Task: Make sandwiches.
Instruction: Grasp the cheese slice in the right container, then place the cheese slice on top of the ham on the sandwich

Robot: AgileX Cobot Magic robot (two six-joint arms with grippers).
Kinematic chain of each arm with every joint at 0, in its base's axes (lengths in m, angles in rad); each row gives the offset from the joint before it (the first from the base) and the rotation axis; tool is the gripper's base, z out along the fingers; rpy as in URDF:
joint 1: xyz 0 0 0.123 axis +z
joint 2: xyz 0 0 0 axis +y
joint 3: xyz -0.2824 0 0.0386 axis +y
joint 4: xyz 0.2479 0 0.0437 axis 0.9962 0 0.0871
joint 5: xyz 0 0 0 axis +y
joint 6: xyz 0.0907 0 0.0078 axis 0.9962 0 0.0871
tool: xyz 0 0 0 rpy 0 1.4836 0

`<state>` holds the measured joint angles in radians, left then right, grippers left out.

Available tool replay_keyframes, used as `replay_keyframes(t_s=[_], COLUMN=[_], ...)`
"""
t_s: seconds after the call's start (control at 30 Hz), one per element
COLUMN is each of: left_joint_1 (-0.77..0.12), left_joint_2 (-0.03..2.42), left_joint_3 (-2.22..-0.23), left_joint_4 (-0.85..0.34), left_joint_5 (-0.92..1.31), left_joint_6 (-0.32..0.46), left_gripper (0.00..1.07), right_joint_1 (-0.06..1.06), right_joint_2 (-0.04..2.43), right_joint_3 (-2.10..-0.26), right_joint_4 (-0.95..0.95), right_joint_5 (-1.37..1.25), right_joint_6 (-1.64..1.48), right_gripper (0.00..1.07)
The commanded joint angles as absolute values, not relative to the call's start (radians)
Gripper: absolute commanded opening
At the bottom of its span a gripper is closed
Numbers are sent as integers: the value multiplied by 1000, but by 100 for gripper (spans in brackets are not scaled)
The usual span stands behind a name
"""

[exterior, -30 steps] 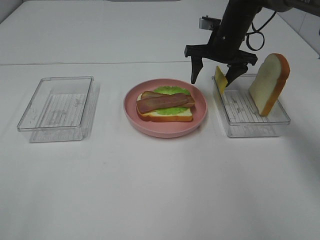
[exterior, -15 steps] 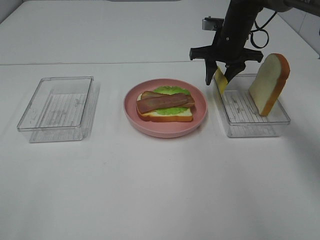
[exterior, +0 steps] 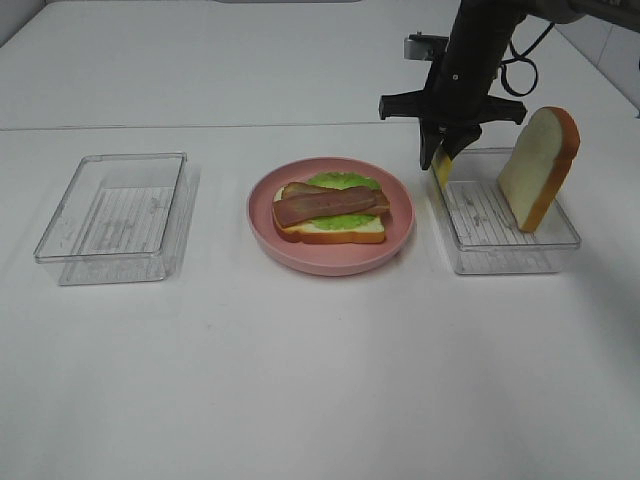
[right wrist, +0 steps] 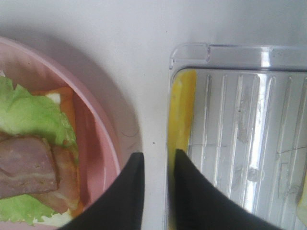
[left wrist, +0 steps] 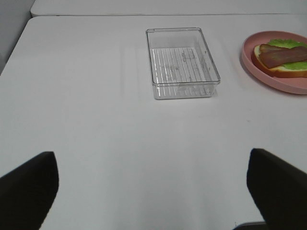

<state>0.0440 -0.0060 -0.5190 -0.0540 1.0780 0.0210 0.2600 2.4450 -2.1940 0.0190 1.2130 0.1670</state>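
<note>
- At the middle of the white counter [exterior: 320,380], the pink plate [exterior: 330,265] is carrying the half-built sandwich [exterior: 330,212]. One bread slice is lying flat, green lettuce [exterior: 340,181] is spreading over it, and a brown bacon strip [exterior: 330,205] is lying across the top. No second slice is covering it.
- On the right arm's side of the pink plate, just beside it, a clear tray [exterior: 510,255] is sitting on the counter.
- A yellow cheese slice [exterior: 441,172] is standing on edge in that tray, leaning against the wall nearest the pink plate.
- An upright bread slice [exterior: 540,165] is leaning at the tray's side farthest from the pink plate, well apart from the cheese.
- The right tool [exterior: 438,155] is pointing straight down over the tray wall nearest the pink plate, right at the top edge of the cheese slice.
- Its fingers are sitting close together with only a narrow gap. In the wrist view the tray wall and a sliver of yellow are showing in that gap [right wrist: 158,155]. I cannot tell whether the fingers are actually pinching the cheese.
- On the left arm's side of the pink plate, well apart from it, a second clear tray [exterior: 120,215] is sitting with nothing in it.
- The left tool [left wrist: 153,191] is hanging over bare counter, farther from the pink plate than that second tray. Its fingers are spread wide and gripping nothing.
</note>
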Motion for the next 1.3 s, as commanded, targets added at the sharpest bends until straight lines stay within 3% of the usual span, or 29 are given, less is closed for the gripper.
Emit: replay_keyframes(t_s=[0.03,0.07,0.1,0.47,0.8,1.03,1.23,1.3], left_joint_1=[39,39,39,39,39,39,39,39], left_joint_2=[-26,-26,-26,-26,-26,-26,-26,-26], left_joint_3=[-518,-518,-518,-518,-518,-518,-518,-518], left_joint_4=[-56,-56,-56,-56,-56,-56,-56,-56], left_joint_5=[1070,1070,1070,1070,1070,1070,1070,1070], left_joint_6=[17,17,17,17,17,17,17,17], left_gripper=[102,102,102,102,102,102,102,102], right_joint_1=[256,256,256,256,258,258,258,258], right_joint_2=[2447,2447,2447,2393,2195,1993,1854,1848], right_joint_3=[-2197,-2197,-2197,-2197,-2166,-1929,-1545,-1508], right_joint_4=[23,23,23,17,97,256,595,640], right_joint_5=[1277,1279,1284,1307,1334,1213,945,926], right_joint_6=[168,165,161,157,133,48,-153,-180], right_gripper=[11,2,0,0,0,0,0,0])
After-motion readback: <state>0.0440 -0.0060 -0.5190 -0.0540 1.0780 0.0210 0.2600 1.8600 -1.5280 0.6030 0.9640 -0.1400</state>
